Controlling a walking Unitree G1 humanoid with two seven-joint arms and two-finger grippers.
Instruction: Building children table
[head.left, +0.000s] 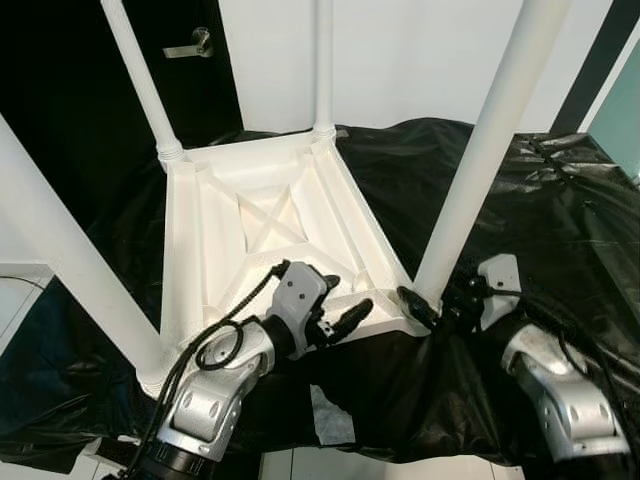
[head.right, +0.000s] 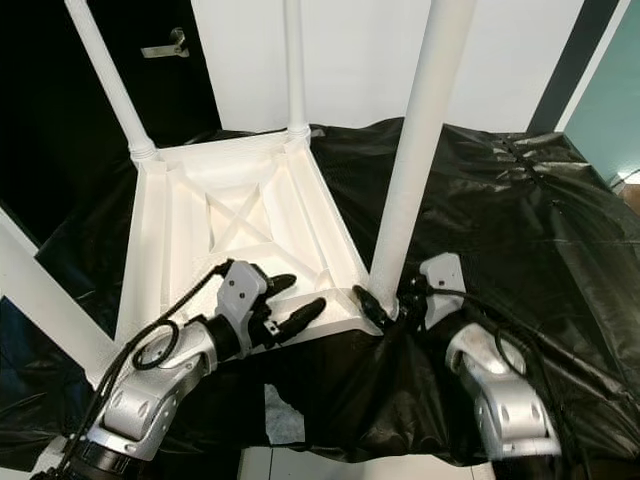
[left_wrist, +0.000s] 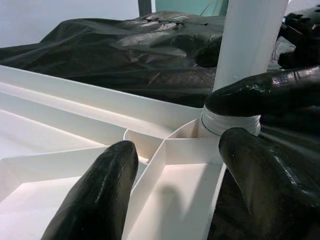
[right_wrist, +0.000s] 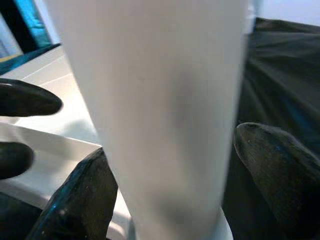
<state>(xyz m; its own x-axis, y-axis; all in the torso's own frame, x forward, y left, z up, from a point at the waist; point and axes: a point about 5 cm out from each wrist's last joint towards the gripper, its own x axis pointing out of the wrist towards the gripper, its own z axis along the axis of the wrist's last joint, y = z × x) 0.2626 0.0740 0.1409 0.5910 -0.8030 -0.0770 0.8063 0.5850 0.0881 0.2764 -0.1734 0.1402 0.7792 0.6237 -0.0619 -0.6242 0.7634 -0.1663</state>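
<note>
The white children's table (head.left: 265, 235) lies upside down on a surface draped in black plastic sheeting (head.left: 540, 230), its ribbed underside facing up and its legs pointing at the ceiling. It sits toward the left side of the sheeting, and its near edge comes close to the front edge of the surface.

At the table's near right corner stands a thick white leg (head.left: 478, 160), upright in its socket. The right gripper (right_wrist: 175, 165) has this leg between its two black fingers just above the base, one finger on either side; from the wrist camera I cannot tell whether they press on the leg or merely flank it.

The left gripper (head.left: 345, 315) reaches in over the near edge of the table, beside that same corner. Its fingers (left_wrist: 95, 195) are spread apart, one over the ribbed underside and one by the leg's threaded collar, holding nothing.

Behind the table is a white wall, and a dark door with a metal handle (head.left: 190, 43) at the far left.
</note>
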